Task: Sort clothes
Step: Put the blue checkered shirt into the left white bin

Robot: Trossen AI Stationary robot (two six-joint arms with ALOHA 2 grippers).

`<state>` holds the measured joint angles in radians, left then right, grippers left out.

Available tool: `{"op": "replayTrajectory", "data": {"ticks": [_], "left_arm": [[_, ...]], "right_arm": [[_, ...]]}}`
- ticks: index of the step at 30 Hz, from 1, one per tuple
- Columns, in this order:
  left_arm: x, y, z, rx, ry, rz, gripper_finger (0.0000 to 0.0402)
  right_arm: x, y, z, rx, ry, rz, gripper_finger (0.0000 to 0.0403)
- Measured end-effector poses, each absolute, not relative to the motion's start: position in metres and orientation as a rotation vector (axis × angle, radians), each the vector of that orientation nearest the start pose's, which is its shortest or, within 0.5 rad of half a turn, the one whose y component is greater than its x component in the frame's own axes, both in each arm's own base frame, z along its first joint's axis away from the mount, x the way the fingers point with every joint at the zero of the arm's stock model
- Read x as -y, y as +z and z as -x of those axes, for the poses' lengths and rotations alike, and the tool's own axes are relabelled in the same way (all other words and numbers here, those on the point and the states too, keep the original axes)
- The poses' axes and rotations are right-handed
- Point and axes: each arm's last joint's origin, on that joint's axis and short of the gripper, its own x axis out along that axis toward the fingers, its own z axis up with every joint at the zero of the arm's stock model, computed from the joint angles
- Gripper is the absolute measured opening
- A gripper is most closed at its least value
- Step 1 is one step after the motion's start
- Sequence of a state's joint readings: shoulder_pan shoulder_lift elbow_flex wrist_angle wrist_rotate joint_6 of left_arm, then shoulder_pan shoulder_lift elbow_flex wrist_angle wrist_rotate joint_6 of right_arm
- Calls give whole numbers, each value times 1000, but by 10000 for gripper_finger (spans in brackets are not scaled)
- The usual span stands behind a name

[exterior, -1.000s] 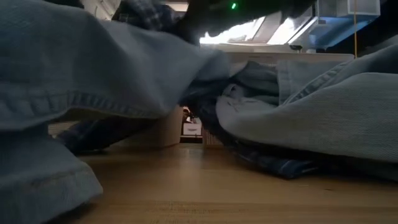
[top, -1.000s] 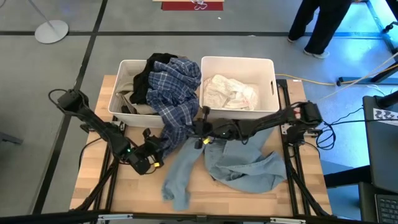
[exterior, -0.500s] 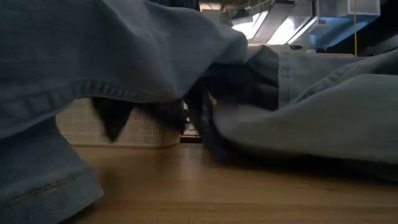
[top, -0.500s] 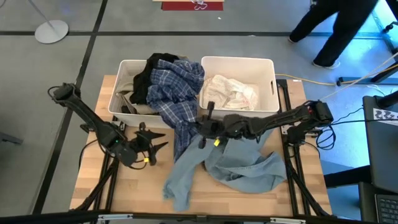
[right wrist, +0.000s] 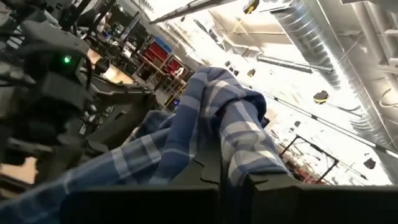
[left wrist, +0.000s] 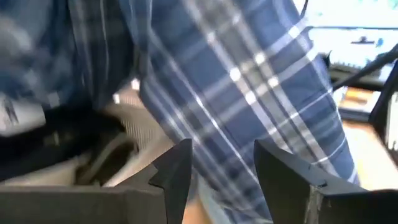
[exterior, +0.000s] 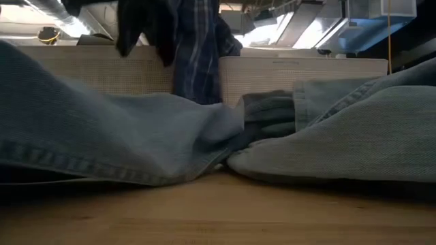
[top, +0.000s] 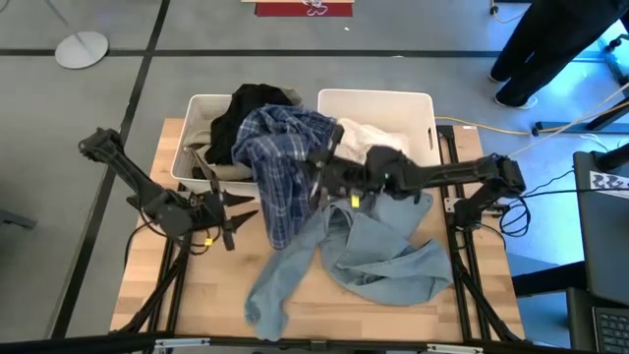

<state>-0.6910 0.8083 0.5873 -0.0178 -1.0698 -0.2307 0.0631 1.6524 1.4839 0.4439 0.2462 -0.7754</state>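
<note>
A blue plaid shirt (top: pixel 283 162) is bunched up above the gap between two white bins, and its lower end hangs toward the table; it also shows in the low view (exterior: pixel 195 51). My right gripper (top: pixel 322 175) is shut on it. My left gripper (top: pixel 224 211) is open left of the shirt's hanging end, which fills the left wrist view (left wrist: pixel 249 81) beyond the fingers. A light blue denim garment (top: pixel 344 258) lies spread on the table. A black garment (top: pixel 251 103) lies in the left bin and a white one (top: pixel 378 146) in the right bin. My right gripper pinches a thin bit of the plaid shirt (right wrist: pixel 239 146) between its two fingers. It comes level from the table's right side, with the wrist tipped upward. The shirt is lifted; its upper part drapes over the fingers and the rest hangs below.
The left bin (top: pixel 195 133) and right bin (top: pixel 425 113) stand side by side at the table's far edge. A person's legs (top: pixel 550 44) show on the floor beyond the far right corner. Bare wood (top: pixel 187 285) shows at the near left.
My right gripper has risen and gone toward the far edge with the plaid shirt, drawing its lower end up off the table. My left gripper has pulled back toward the table's left and far edges. The denim's long end has slid a little to the left.
</note>
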Motion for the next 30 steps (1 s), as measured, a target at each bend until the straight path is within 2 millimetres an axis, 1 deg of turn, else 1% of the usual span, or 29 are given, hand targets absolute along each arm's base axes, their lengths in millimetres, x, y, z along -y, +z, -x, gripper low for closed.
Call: {"op": "replayTrajectory", "data": {"ticks": [7, 11, 14, 18, 22, 25, 30], "left_arm": [[75, 310, -137, 24, 436, -41, 164], [61, 325, -134, 95, 512, -52, 169], [51, 333, -132, 132, 567, -84, 188], [42, 349, -131, 172, 564, -105, 224], [39, 359, -141, 154, 527, -178, 252], [36, 364, -153, 110, 577, -278, 262], [25, 370, -173, 44, 668, -421, 265]], "right_arm": [[25, 413, -385, 208, -251, 694, 8], [39, 412, -384, 219, -212, 684, 9], [45, 412, -384, 218, -191, 691, 9], [53, 405, -384, 160, -159, 671, 9], [59, 399, -385, 116, -99, 636, 9], [58, 398, -385, 105, -75, 622, 9], [56, 394, -385, 85, 5, 620, 9]]}}
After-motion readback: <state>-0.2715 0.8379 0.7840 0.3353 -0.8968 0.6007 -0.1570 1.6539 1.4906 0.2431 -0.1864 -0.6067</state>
